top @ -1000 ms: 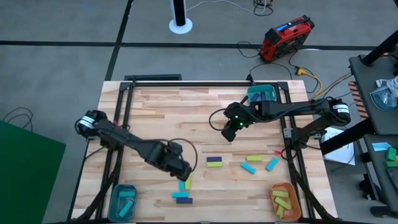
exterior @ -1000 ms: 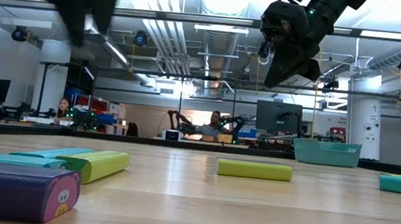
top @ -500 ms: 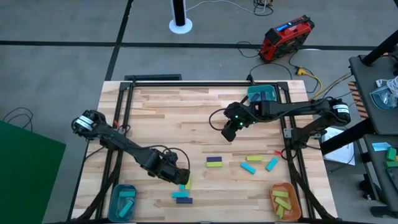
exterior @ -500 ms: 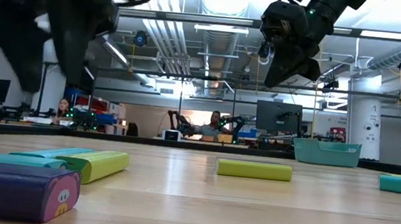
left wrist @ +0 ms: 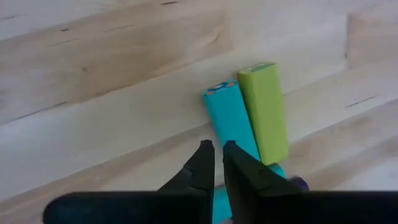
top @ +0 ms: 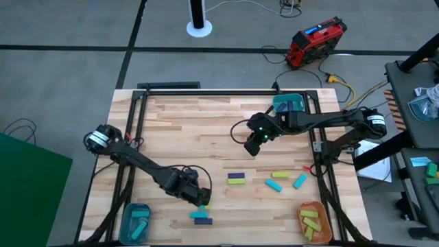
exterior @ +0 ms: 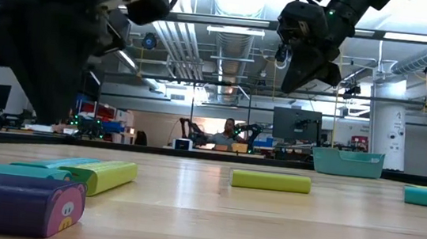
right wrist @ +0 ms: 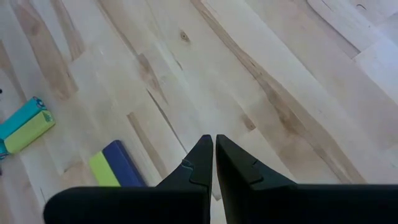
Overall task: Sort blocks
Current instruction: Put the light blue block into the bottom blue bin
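Small blocks lie flat on the wooden table. A cyan block [left wrist: 227,115] and a yellow-green block [left wrist: 264,112] rest side by side, with a purple block [top: 201,219] just nearer. My left gripper [top: 199,198] hovers shut over the cyan block's near end [left wrist: 217,148], not touching it as far as I can see. A purple and yellow-green pair [top: 236,178], a yellow-green block [top: 280,174] and two cyan blocks [top: 274,185] [top: 300,181] lie to the right. My right gripper [top: 252,147] hangs shut, high over the table's middle [exterior: 301,81].
A teal bowl [top: 136,221] with cyan blocks stands at the near left corner. An orange bowl [top: 314,221] with yellow-green blocks stands at the near right. A teal bin [top: 288,104] sits at the far edge. Bare wood spreads across the far half.
My left gripper has moved toward the table's near edge and come down toward the cyan and yellow-green pair; it looms larger and lower in the low view. The blocks lie where they were.
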Controlling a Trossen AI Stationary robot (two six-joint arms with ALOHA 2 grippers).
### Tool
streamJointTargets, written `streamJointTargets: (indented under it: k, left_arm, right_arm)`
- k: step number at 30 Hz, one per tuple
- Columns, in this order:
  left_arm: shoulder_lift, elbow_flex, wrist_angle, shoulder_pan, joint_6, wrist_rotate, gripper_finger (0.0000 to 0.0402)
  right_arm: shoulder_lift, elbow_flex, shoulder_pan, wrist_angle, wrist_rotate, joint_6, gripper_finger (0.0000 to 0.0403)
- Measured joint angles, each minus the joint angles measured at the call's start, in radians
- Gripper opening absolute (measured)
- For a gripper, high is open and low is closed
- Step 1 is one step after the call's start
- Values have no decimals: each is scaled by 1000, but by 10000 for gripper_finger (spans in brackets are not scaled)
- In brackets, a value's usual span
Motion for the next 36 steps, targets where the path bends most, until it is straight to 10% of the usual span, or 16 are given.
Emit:
streamJointTargets:
  k: [36]
  left_arm:
    - [90,2,107,-1,14,20,0]
  right_arm:
    - [0,0,0,4,3,-2,13]
